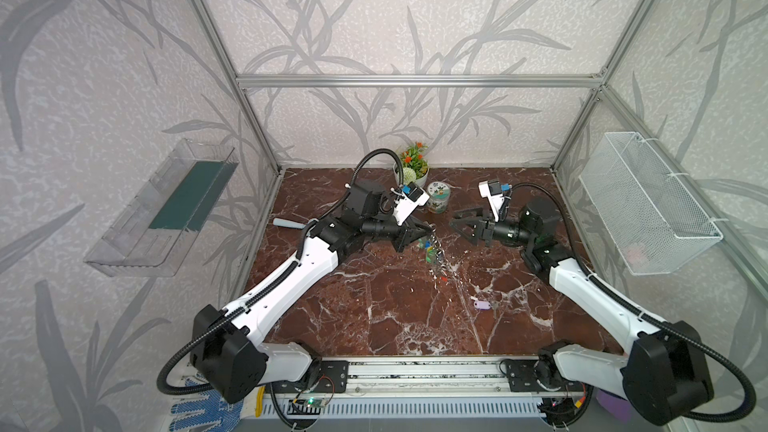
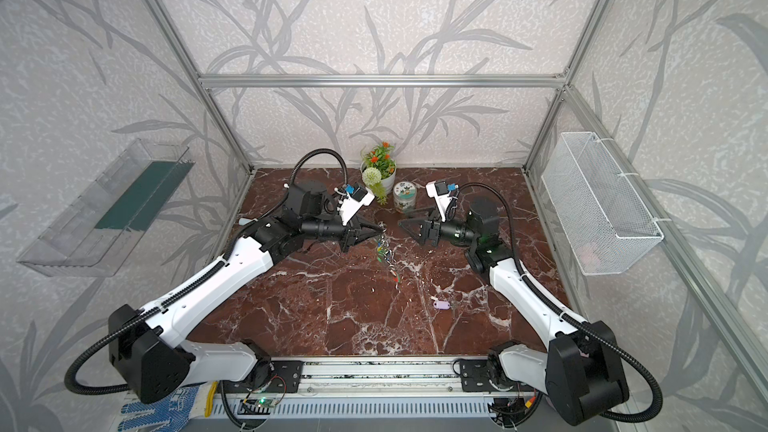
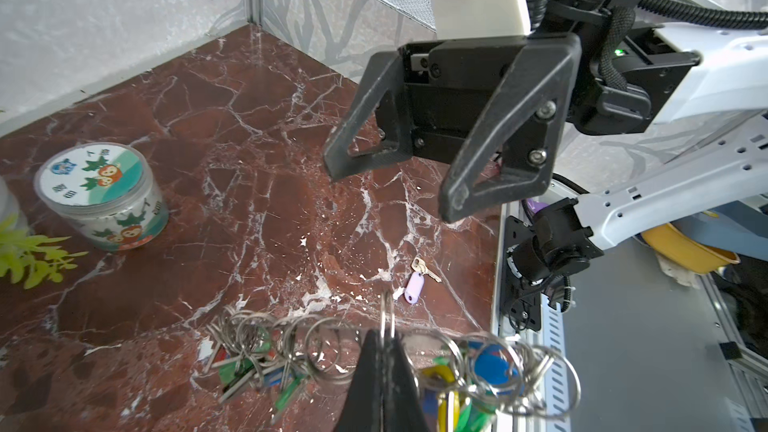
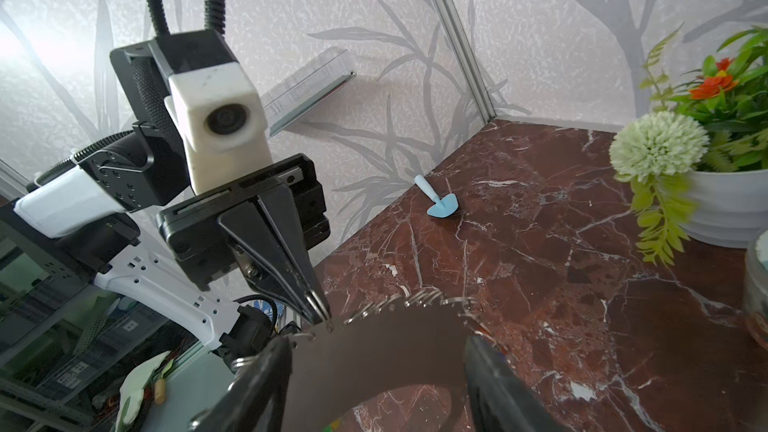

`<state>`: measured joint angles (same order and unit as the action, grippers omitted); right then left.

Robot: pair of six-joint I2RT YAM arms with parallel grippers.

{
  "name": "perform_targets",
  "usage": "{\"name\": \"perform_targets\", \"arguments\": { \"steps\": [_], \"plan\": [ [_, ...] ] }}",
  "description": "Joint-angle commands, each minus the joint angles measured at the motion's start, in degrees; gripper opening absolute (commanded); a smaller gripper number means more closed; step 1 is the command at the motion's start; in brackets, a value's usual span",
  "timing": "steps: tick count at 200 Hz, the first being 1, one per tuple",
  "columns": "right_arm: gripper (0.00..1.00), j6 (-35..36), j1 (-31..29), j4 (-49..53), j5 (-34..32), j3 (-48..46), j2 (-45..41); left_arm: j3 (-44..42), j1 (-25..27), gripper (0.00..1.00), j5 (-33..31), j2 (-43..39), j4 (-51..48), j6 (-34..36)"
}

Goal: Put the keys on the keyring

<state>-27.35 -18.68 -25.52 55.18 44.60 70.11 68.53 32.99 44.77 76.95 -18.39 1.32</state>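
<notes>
My left gripper (image 1: 430,226) (image 3: 386,334) is shut on the keyring (image 1: 434,252) (image 3: 324,342), pinching the big metal loop. The loop hangs above the marble table with small rings, grey keys and coloured tags strung along it, in both top views (image 2: 388,252). The keys (image 1: 482,304) (image 2: 441,305) (image 3: 414,286), one small key on a pale lilac tag, lie flat on the table nearer the front, right of centre. My right gripper (image 1: 457,224) (image 2: 405,226) faces the left one, level with it, a short way right of the keyring. It is open with nothing between its fingers (image 4: 498,384).
A printed round tin (image 1: 438,197) and a potted artificial plant (image 1: 413,166) stand at the back centre. A small blue shovel (image 4: 442,205) lies by the left wall. A wire basket (image 1: 648,201) hangs on the right wall and a clear shelf (image 1: 162,209) on the left.
</notes>
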Motion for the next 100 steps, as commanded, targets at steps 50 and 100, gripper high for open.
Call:
{"name": "perform_targets", "arguments": {
  "steps": [50, 100],
  "plan": [
    [0.49, 1.69, -2.15, -1.3, 3.53, 2.77, 1.92, 3.18, -0.92, 0.0, 10.8, 1.92, 6.26, -2.87],
    [0.41, 0.55, -2.5, -2.89, 4.76, 2.6, 2.81, 3.86, -1.44, 0.0, 12.59, 3.39, 7.41, -3.92]
  ]
}}
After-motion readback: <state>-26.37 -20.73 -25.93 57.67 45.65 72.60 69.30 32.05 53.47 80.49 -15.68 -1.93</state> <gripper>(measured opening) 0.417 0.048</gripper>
